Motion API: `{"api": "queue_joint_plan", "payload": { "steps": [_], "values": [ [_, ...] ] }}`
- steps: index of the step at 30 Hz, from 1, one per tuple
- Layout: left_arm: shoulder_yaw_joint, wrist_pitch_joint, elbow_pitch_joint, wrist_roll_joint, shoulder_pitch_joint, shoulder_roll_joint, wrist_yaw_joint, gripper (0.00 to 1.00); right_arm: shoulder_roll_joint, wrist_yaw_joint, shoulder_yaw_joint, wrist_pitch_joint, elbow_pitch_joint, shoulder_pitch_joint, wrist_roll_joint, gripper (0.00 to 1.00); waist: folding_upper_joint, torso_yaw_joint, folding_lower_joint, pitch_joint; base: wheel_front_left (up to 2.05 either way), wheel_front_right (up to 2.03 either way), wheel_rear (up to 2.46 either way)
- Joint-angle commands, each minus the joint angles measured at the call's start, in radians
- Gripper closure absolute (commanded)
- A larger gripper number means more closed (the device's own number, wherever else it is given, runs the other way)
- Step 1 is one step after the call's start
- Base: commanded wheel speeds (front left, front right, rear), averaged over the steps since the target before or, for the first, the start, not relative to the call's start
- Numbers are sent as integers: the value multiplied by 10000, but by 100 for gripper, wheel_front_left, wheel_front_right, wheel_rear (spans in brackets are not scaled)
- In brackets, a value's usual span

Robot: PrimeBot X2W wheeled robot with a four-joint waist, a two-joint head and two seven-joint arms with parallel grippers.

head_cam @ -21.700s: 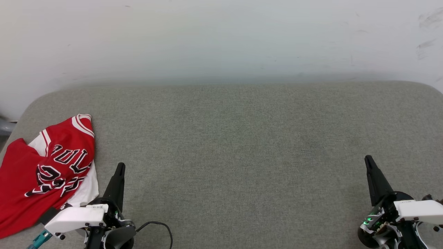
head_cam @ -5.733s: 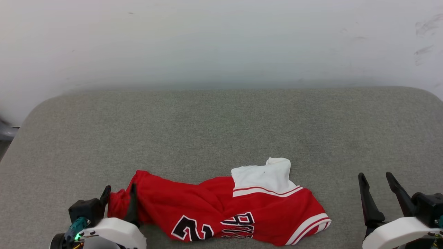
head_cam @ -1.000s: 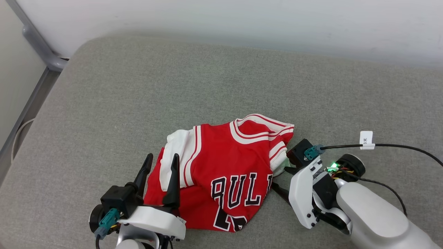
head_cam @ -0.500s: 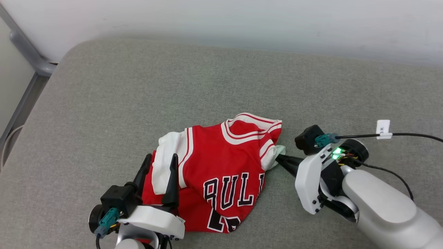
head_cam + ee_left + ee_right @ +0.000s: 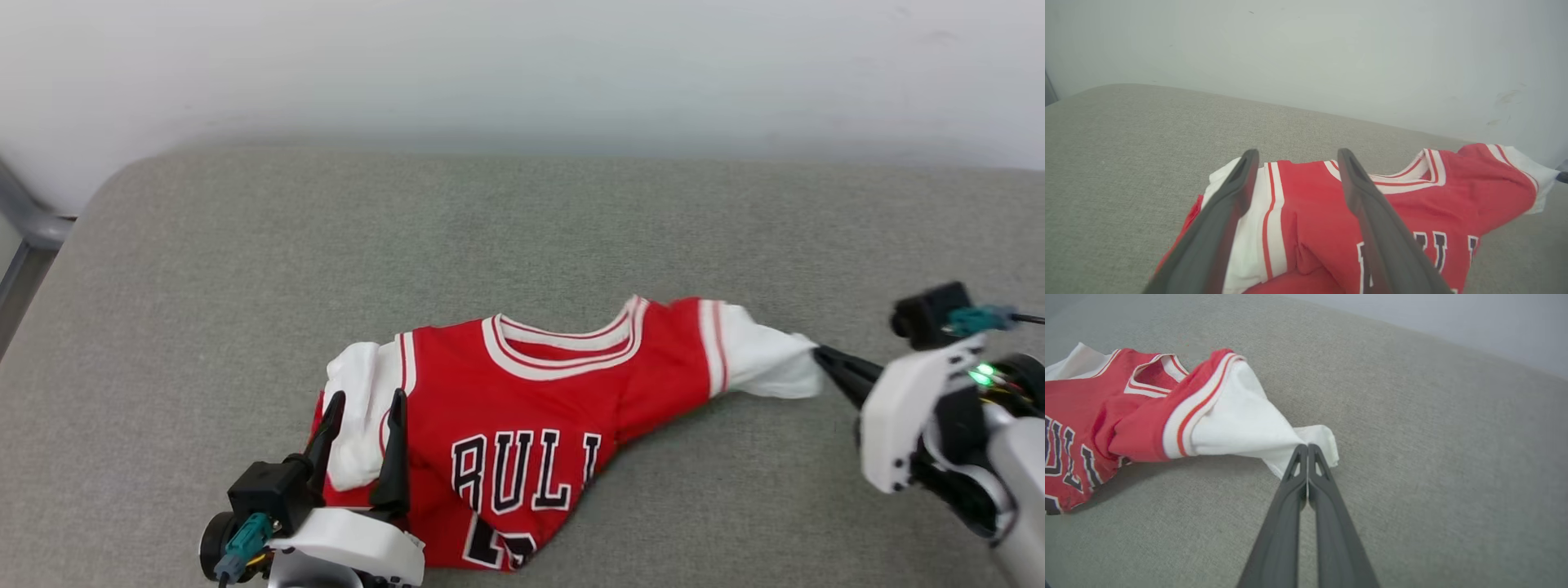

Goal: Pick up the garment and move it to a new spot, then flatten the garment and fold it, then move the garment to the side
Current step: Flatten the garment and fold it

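A grey metal rail (image 5: 24,216) is cut off at the far left edge of the head view. Beside it begins a grey, coarse-woven cushion (image 5: 522,229) with rounded corners, set against a pale wall (image 5: 522,65).

The left gripper (image 5: 366,398) sits at the near left with its fingers spread wide and empty. The left wrist view shows that gripper (image 5: 1297,153) straddling the left white sleeve (image 5: 1243,253), though contact with the cloth cannot be judged.

The garment (image 5: 522,408) lies crumpled, near and about the centre. It is soft red knit with a striped collar, and its lower hem is bunched under. The black lettering (image 5: 522,474) reads "BULL", and the number below it is cut off.

The right white sleeve (image 5: 767,359) is drawn out to the right. The right wrist view shows the right gripper (image 5: 1306,447) with its fingers pressed together, pinching that sleeve (image 5: 1237,416) at its cuff. In the head view the right gripper (image 5: 820,353) shows as a single dark point. A green light (image 5: 980,374) glows on its wrist.
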Motion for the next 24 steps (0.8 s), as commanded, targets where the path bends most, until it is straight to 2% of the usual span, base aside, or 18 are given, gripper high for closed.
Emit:
{"api": "queue_joint_plan", "payload": {
  "steps": [1, 5, 9, 12, 16, 17, 18, 19, 20, 24],
  "values": [
    [39, -18, 19, 25, 132, 28, -15, 0, -112, -10, -536, 205, -181, 425, -139, 100, -1, -152, 0, -131, 0, 0, 0],
    [125, -18, 95, -4, 245, 66, -17, 0, 177, -10, -2502, 929, -808, 1817, -737, 100, -1, -347, 0, -242, 0, 0, 0],
    [151, -18, 229, -74, 273, 106, -43, 0, 898, -12, -4116, 1590, -1171, 3172, -1239, 100, -1, -427, 0, -232, 0, 0, 0],
    [157, -18, 376, -103, 233, 125, -60, 0, 1513, -10, -4995, 1846, -962, 3836, -1458, 100, -1, -451, 0, -191, 0, 0, 0],
    [175, -15, 531, -153, 127, 170, -55, 0, 2190, -9, -5564, 1656, -687, 4189, -1764, 100, -1, -441, 0, -104, 0, 0, 0],
    [186, -15, 565, -170, 107, 184, -39, 0, 2308, -10, -5623, 1548, -641, 4219, -1809, 84, -1, -439, 0, -78, 0, 0, 0],
    [193, -14, 594, -165, 93, 199, -20, 0, 2456, -10, -5685, 1399, -641, 4210, -1795, 57, -1, -441, 0, -55, 0, 0, 0],
    [208, -4, 633, -169, 90, 224, -6, 0, 2542, -7, -5688, 1244, -664, 4205, -1872, 11, -1, -444, 0, -38, 0, 0, 0],
    [220, -3, 662, -192, 85, 248, 0, 0, 2639, -7, -5705, 1032, -724, 4205, -1929, 0, -1, -447, 0, -23, 0, 0, 0],
    [265, 23, 762, -256, 109, 332, 50, 0, 2985, -7, -5859, -2, -1031, 4281, -2301, 0, -1, -457, 0, -20, 0, 0, 0]
  ]
}}
